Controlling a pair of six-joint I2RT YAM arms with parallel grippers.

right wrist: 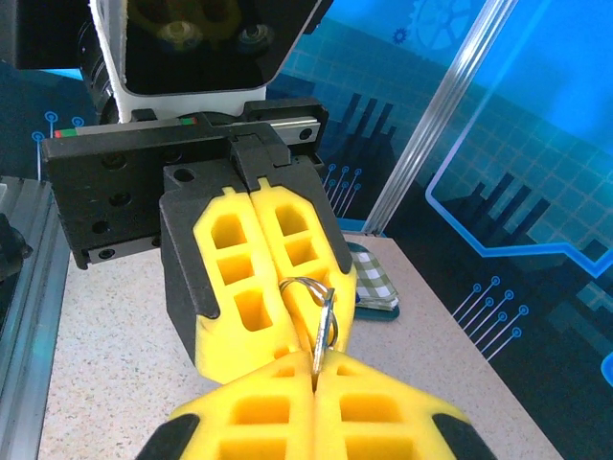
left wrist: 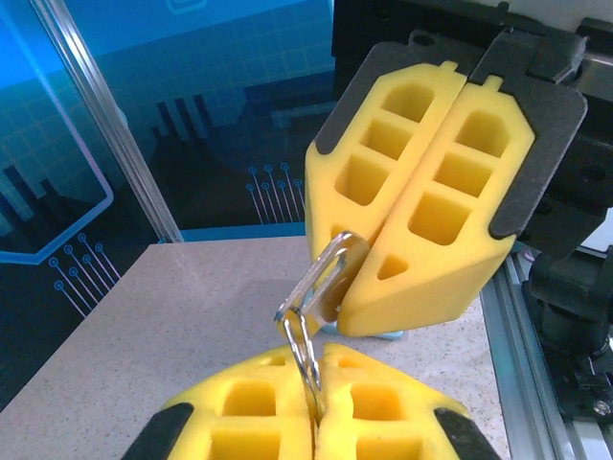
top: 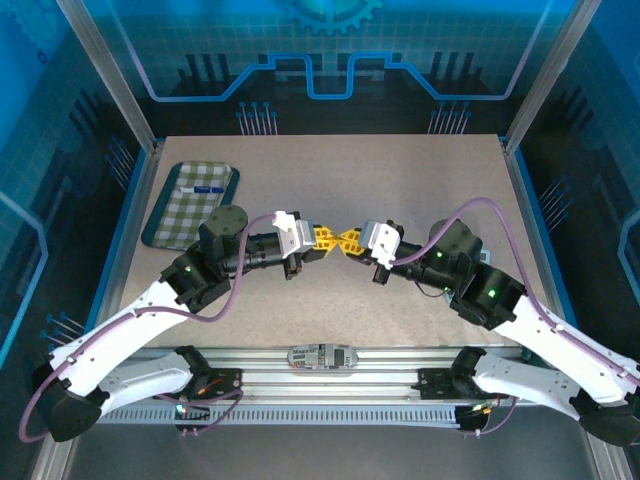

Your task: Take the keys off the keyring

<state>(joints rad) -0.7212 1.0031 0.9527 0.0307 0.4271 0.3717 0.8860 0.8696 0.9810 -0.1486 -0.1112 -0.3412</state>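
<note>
Separation is not yet achieved: the key (left wrist: 331, 276) is clamped in the right pincer (left wrist: 364, 286), the linked keyring (left wrist: 301, 347) in the left pincer (left wrist: 312, 407).

A pale speckled table (top: 330, 170) fills the middle of the overhead view. Towards its far left lies a shallow tray (top: 185, 222) with a dark rim, lined in a green-and-white check, and a small white-and-blue pen-like thing (top: 200, 187) lies across its far end. Blue panels (top: 330, 50) printed with circuit lines and a gear close in the back and the sides, held by slanting metal posts (top: 105, 70). A ribbed metal rail (top: 400, 375) runs along the near edge, with a small silvery fitting (top: 322, 356) at its middle.
</note>
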